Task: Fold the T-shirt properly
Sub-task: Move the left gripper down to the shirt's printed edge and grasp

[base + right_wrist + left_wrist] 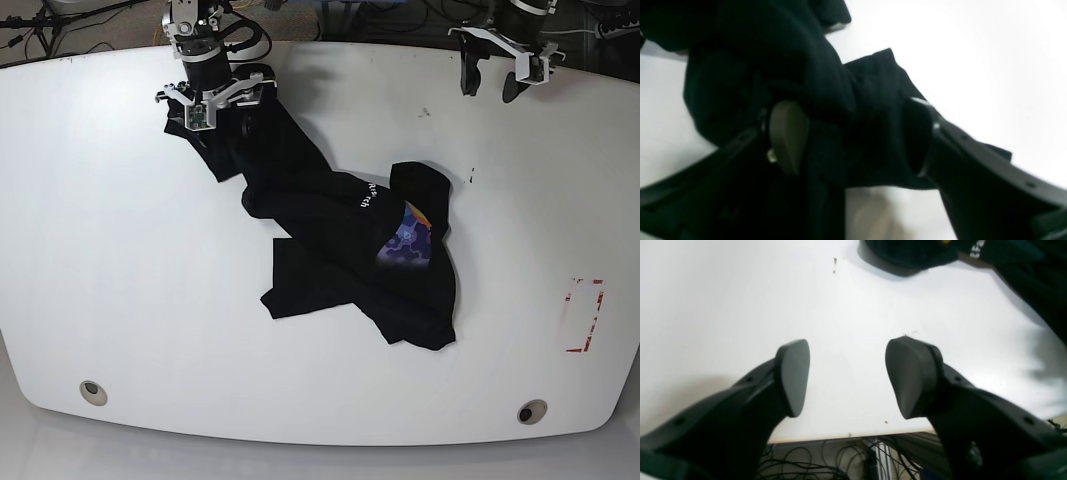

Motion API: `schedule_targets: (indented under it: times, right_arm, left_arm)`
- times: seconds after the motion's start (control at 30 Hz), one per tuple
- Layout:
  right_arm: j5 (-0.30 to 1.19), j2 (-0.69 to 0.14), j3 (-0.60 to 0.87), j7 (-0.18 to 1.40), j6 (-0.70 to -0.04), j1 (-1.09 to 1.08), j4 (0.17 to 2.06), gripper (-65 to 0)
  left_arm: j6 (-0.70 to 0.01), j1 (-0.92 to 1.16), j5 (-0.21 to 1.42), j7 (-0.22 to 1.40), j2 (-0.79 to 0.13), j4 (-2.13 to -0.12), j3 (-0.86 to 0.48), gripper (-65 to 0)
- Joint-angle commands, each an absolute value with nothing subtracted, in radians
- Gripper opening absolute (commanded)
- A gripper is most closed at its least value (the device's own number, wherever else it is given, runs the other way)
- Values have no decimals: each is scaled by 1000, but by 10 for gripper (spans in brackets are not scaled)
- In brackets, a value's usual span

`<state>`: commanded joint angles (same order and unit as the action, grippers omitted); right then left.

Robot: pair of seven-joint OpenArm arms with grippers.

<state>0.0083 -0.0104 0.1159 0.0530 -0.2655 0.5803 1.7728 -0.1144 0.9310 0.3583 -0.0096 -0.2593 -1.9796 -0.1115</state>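
The black T-shirt (330, 230) lies crumpled across the middle of the white table (100, 250), its purple-blue graphic and white lettering facing up. One end is stretched toward the back left. There my right gripper (217, 115) stands open, and bunched black cloth (790, 50) lies between its spread fingers (788, 136). My left gripper (490, 85) hovers open and holds nothing at the back right, near the table edge. In the left wrist view, my left gripper (848, 380) is well short of the T-shirt (913, 253).
A red rectangular marking (583, 315) sits near the table's right edge. Two round holes (92, 392) (532, 411) lie near the front edge. Cables (813, 463) hang below the table edge under the left gripper.
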Motion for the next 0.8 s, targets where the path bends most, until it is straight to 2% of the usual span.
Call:
schedule_targets:
  times: [0.23, 0.37, 0.43, 0.5, 0.63, 0.8]
  right_arm:
    - [12, 4, 120, 45, -299, 592, 1770, -332]
    - [7, 13, 119, 44, -310, 597, 1779, -410]
    - [-18, 22, 120, 58, -330, 584, 1800, -481]
    - [-25, 27, 121, 60, -335, 579, 1805, -491]
    - [-44, 37, 125, 68, -340, 565, 1819, -446]
    - [-63, 43, 130, 92, -332, 544, 1833, -354]
  left_arm:
    - [-113, 916, 356, -9, -258, -1978, -109, -272]
    - [-113, 906, 356, -8, -258, -1977, -109, -271]
    - [-114, 906, 356, 1, -254, -1980, -114, -274]
    - [-113, 902, 355, 5, -254, -1981, -114, -273]
    - [-114, 898, 358, 9, -253, -1987, -119, -270]
    - [-112, 894, 360, 10, -253, -1985, -122, -269]
